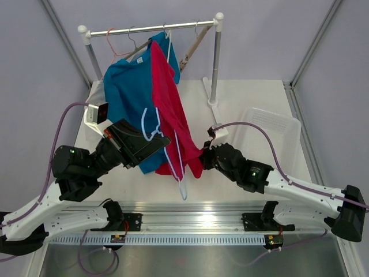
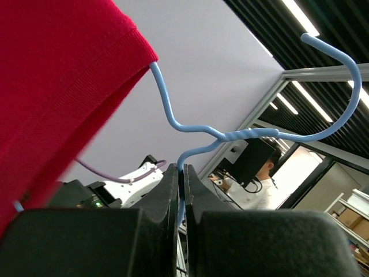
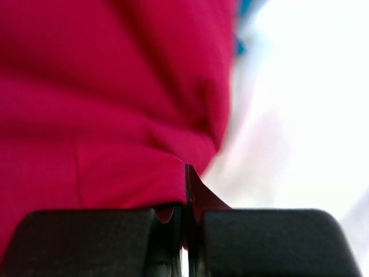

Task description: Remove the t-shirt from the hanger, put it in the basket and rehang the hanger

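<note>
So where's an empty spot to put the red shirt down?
The clear bin looks empty, and the table is bare between it and the rack post. The middle is crowded: red shirt, blue shirt, left gripper, right gripper.

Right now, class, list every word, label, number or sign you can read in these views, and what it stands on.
No text can be read in any view.
The neck tag in the blue t-shirt: too small to read.
On the red t-shirt and light blue hanger: no print shows.

I recorded a blue t-shirt [image 1: 124, 86] hanging from the garment rail [image 1: 155, 28] at the far side of the table [image 1: 248, 95]. A clear plastic bin [image 1: 285, 124] sat on the table, right of the rail.
</note>
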Controlling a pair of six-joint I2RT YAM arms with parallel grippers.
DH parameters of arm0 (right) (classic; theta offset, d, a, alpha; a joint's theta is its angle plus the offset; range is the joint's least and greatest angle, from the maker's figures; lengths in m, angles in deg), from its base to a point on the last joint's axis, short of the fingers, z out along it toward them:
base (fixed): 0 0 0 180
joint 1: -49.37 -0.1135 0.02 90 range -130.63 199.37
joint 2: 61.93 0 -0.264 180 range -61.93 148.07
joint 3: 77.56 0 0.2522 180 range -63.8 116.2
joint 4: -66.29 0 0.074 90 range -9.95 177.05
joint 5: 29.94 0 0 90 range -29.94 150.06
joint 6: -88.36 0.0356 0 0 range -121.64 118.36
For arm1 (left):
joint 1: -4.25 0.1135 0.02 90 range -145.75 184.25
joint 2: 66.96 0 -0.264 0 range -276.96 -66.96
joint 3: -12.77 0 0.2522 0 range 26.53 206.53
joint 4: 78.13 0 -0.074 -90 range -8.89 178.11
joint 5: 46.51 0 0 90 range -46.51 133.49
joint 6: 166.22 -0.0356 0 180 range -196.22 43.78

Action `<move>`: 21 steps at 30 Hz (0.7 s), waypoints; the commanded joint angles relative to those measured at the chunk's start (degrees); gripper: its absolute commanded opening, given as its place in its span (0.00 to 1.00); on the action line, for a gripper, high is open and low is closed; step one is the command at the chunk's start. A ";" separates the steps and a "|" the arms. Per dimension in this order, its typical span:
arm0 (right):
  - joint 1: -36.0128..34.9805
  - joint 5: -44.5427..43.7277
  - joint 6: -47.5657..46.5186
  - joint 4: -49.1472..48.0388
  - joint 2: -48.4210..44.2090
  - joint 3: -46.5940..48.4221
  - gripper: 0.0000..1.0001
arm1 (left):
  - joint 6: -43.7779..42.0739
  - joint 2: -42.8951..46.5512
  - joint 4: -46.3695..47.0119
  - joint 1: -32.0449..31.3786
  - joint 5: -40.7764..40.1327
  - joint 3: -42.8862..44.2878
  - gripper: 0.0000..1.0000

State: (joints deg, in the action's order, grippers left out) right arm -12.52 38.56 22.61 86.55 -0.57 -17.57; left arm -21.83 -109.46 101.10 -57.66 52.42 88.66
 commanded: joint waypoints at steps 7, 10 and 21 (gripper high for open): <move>2.03 9.41 -3.94 2.91 -13.62 -2.11 0.45 | 0.19 1.99 5.20 0.03 3.99 -0.34 0.00; 1.95 17.50 -5.61 0.98 -17.58 -2.29 0.89 | 1.07 0.58 5.99 0.03 5.83 -0.87 0.00; 3.60 24.57 -22.66 -5.80 -12.07 5.08 0.99 | 4.49 -8.30 9.07 -1.81 21.04 3.96 0.00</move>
State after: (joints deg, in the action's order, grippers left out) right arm -10.53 60.38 6.76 83.93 -15.19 -16.54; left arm -18.11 -118.20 104.08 -58.60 66.43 88.90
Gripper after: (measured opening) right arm 0.993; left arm 0.048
